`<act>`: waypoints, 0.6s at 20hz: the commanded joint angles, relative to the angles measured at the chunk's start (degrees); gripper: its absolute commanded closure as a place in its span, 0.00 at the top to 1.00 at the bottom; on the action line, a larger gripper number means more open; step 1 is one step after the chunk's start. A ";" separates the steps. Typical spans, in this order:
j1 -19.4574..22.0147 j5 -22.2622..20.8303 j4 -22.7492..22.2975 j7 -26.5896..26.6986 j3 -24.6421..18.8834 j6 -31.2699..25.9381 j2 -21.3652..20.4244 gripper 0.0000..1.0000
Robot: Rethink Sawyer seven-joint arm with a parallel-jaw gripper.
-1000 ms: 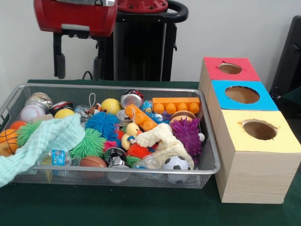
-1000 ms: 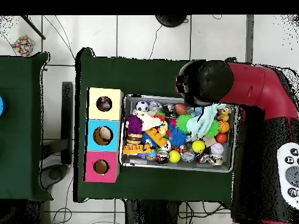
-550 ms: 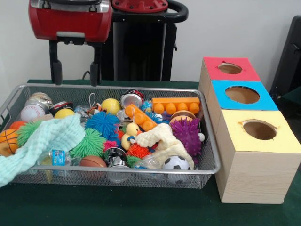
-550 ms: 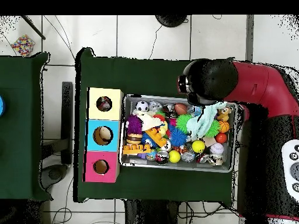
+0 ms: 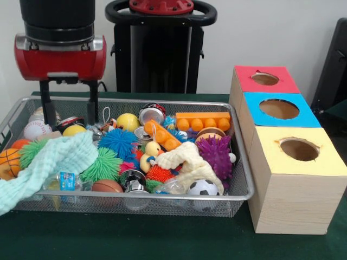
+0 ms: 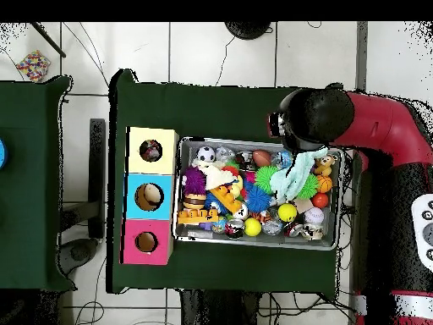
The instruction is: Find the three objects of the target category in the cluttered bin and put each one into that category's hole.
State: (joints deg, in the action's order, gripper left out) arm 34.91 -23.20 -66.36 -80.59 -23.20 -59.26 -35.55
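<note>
Gripper [image 5: 68,114] jaws spread, empty, tips low over the bin's [image 5: 135,102] far corner by the baseball [image 5: 36,130]. Target category unclear to me. Risk: I could snag the cloth [image 5: 51,162] or wire rim and tug the bin.

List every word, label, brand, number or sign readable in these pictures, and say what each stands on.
No text can be read.
Small bottle in the wire bin: blue label, print too small to read.
Cans in the bin: markings blurred.
Robot arm, overhead view: white panel with dark button shapes, no legible characters.
The three-coloured box carries no lettering.
</note>
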 commanded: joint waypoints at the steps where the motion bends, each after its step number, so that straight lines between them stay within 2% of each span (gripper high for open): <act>1: 1.12 -3.77 -0.41 17.19 -4.57 -1.88 3.73 1.00; 7: -0.84 -6.04 2.34 14.55 -2.90 -2.27 4.58 1.00; 12: -3.21 -12.35 5.14 14.41 0.01 -2.32 4.23 1.00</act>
State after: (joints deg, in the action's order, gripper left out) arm 33.94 -28.19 -64.06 -80.10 -23.43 -59.28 -32.64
